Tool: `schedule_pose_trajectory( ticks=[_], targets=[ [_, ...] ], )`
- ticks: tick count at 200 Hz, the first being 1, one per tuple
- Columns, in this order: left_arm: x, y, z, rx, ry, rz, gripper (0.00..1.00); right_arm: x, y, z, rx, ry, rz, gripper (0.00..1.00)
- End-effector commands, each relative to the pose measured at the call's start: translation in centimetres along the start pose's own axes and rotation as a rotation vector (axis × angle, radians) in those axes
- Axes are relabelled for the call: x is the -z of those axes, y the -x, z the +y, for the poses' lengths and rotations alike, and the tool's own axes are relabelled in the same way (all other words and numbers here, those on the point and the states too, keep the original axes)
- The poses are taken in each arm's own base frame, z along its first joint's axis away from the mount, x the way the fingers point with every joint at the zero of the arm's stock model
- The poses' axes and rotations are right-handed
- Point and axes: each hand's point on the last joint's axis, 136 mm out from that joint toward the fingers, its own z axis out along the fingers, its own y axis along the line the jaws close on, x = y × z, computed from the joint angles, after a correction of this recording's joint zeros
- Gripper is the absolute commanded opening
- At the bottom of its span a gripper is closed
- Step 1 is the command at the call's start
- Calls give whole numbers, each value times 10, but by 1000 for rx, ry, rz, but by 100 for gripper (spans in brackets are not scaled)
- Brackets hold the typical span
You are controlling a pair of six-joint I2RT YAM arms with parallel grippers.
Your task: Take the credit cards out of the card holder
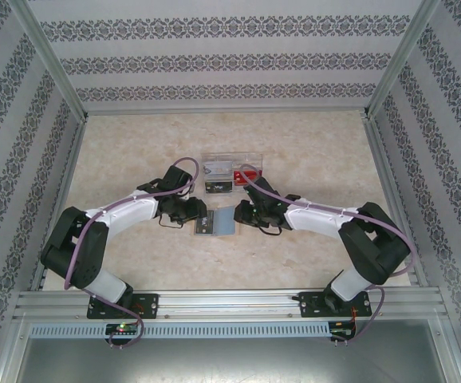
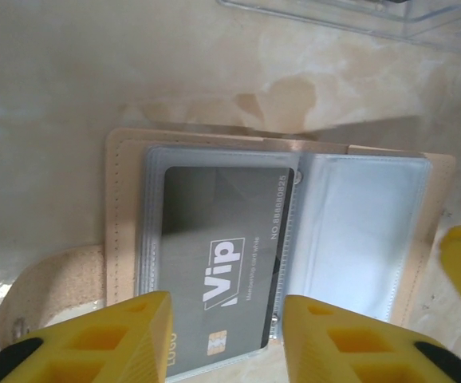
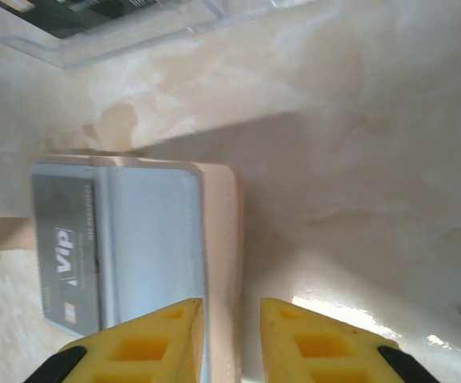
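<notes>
The card holder (image 1: 214, 223) lies open on the table between both grippers, tan outside (image 2: 123, 207) with grey-blue clear sleeves inside (image 3: 147, 239). A dark grey "Vip" card (image 2: 218, 263) sits in its left sleeve. The right sleeve looks empty. My left gripper (image 2: 226, 307) is open, its yellow fingers either side of the grey card's near end. My right gripper (image 3: 232, 307) is open astride the holder's tan right edge (image 3: 221, 239). A red card (image 1: 244, 175) lies in the clear tray. The yellowish card is out of view.
The clear plastic tray (image 1: 232, 158) stands just behind the holder, with a dark card (image 1: 217, 187) at its front left. The holder's tan strap (image 2: 47, 279) curls out to the left. Patterned walls surround the marble-look table.
</notes>
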Motion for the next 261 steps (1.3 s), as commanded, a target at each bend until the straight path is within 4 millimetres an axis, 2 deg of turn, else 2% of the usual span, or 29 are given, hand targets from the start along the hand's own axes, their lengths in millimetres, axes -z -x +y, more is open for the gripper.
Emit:
schedule_pose_trajectory(
  ticks=[1, 25, 44, 72, 82, 133, 224, 261],
  targets=[
    [-4, -5, 16, 6, 47, 15, 36, 20, 20, 26, 88, 42, -71, 26],
    [-6, -6, 20, 9, 60, 13, 28, 18, 17, 47, 141, 72, -51, 26],
    [-9, -8, 24, 14, 64, 25, 27, 6, 10, 55, 145, 95, -4, 25],
    [-13, -11, 27, 14, 74, 35, 29, -12, -2, 57, 143, 94, 58, 24],
    [-13, -11, 27, 9, 72, 38, 31, -17, -5, 54, 142, 81, 74, 24],
    [-17, -13, 22, 10, 40, 56, 31, -35, -13, 28, 100, -7, 113, 23],
    [-18, -15, 8, 2, -37, 76, 31, -43, -20, 18, 95, -32, 137, 24],
    [-21, -16, 11, 6, -27, 83, 29, -43, -20, 20, 97, -23, 140, 23]
  ],
)
